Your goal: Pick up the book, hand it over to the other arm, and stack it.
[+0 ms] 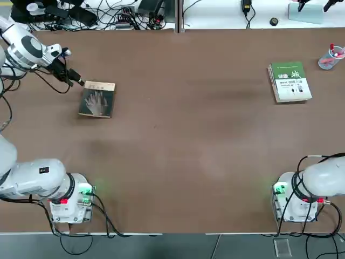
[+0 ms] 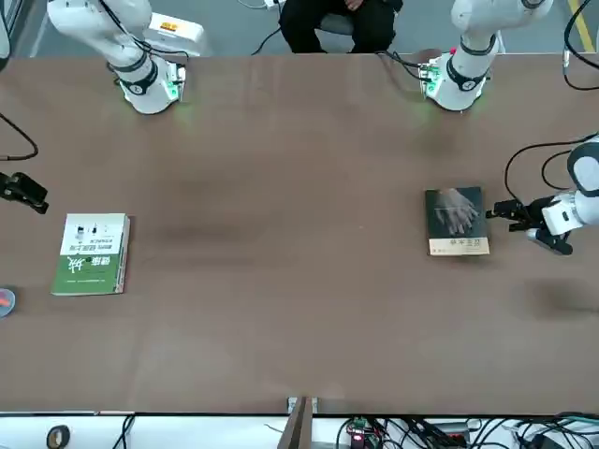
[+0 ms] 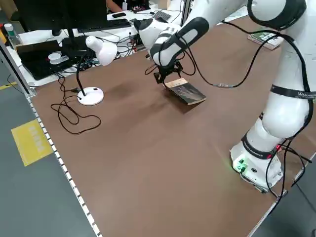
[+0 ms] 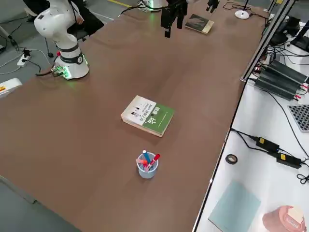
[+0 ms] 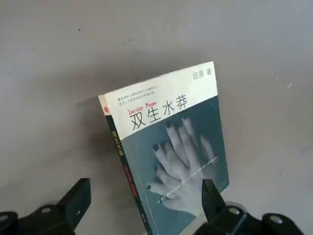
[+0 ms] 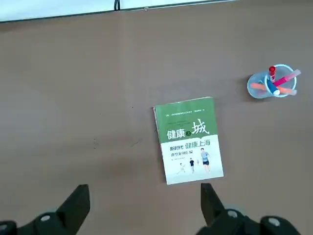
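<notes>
The book (image 1: 97, 99) lies flat on the table at the far left, its dark cover with pale hands facing up. It also shows in the front view (image 2: 457, 221) and the left side view (image 3: 186, 92). My left gripper (image 1: 77, 80) hovers low at the book's far-left corner, apart from it. In the left wrist view the book (image 5: 171, 142) lies between and beyond the open fingers (image 5: 78, 200). My right gripper (image 6: 145, 205) hangs open and empty high over the table's right side, above the green-and-white book (image 6: 189, 139).
The green-and-white book (image 1: 290, 82) lies at the far right, with a cup of pens (image 1: 330, 57) just beyond it. A white desk lamp (image 3: 94, 54) stands on the table near its left edge. A person (image 2: 342, 23) sits behind the arm bases.
</notes>
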`<state>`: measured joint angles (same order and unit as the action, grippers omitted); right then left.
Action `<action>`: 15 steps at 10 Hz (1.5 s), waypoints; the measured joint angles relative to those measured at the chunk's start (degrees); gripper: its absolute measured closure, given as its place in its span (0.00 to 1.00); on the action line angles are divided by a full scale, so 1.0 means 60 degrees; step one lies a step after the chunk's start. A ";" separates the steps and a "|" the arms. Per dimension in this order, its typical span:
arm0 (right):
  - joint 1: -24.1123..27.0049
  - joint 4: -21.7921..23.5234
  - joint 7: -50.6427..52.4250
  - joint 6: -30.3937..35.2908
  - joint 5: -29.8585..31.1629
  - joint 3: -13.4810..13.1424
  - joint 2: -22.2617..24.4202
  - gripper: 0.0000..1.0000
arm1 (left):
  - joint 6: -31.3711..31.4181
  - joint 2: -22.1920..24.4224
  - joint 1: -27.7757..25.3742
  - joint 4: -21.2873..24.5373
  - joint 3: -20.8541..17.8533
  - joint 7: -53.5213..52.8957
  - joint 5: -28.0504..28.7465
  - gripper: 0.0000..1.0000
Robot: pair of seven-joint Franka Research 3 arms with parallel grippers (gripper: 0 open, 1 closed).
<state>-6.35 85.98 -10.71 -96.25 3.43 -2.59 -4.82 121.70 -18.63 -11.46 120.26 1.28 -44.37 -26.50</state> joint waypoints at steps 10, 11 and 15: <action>0.0002 0.0014 0.0000 0.0020 0.0000 -0.0003 0.0000 0.00 | 0.1030 -0.1158 -0.0089 0.0312 0.0011 -0.1753 -0.1481 0.00; 0.0004 0.0015 0.0000 0.0020 0.0000 -0.0006 0.0000 0.00 | 0.1078 -0.1228 -0.0090 0.0312 0.0011 -0.1829 -0.1538 0.00; 0.0015 0.0017 0.0000 0.0020 0.0000 -0.0013 0.0000 0.00 | 0.1104 -0.1305 -0.0091 0.0311 0.0011 -0.1964 -0.1635 0.00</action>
<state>-6.26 86.09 -10.72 -96.13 3.43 -2.67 -4.82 128.33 -26.46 -12.01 122.13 1.35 -56.16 -36.30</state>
